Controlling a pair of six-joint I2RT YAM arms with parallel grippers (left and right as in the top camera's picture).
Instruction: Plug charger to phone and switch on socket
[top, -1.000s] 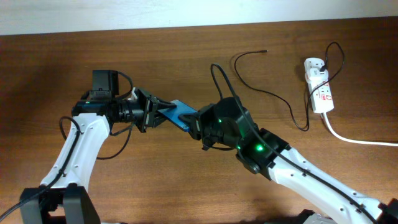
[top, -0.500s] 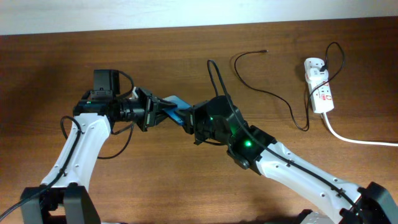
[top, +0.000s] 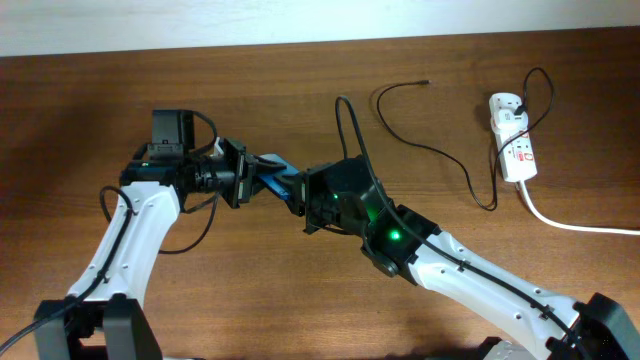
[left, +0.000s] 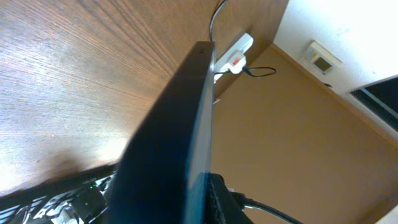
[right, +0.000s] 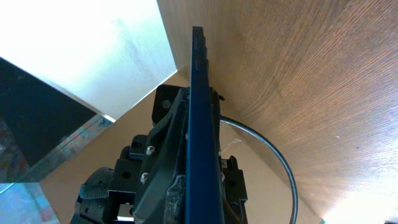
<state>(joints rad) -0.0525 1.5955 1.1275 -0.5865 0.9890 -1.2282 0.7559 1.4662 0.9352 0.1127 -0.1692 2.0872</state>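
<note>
The phone (top: 280, 176) with its blue screen is held off the table between both grippers, tilted on edge. My left gripper (top: 250, 178) is shut on its left end. My right gripper (top: 303, 196) covers its right end, and its jaws lie flush against both faces in the right wrist view (right: 200, 186). The phone shows edge-on in the left wrist view (left: 180, 137) and the right wrist view (right: 199, 93). The charger (top: 440, 153) lies loose on the table, its plug tip at the back. The socket (top: 513, 150) lies at the far right and also shows in the left wrist view (left: 235, 53).
The socket's thick white cord (top: 580, 225) runs off the right edge. A white wall borders the table's back edge (top: 320, 45). Black arm cables loop up beside both grippers.
My right gripper has moved left over the phone's right end. The phone and my left gripper have stayed about in place. The charger and socket have not moved.
</note>
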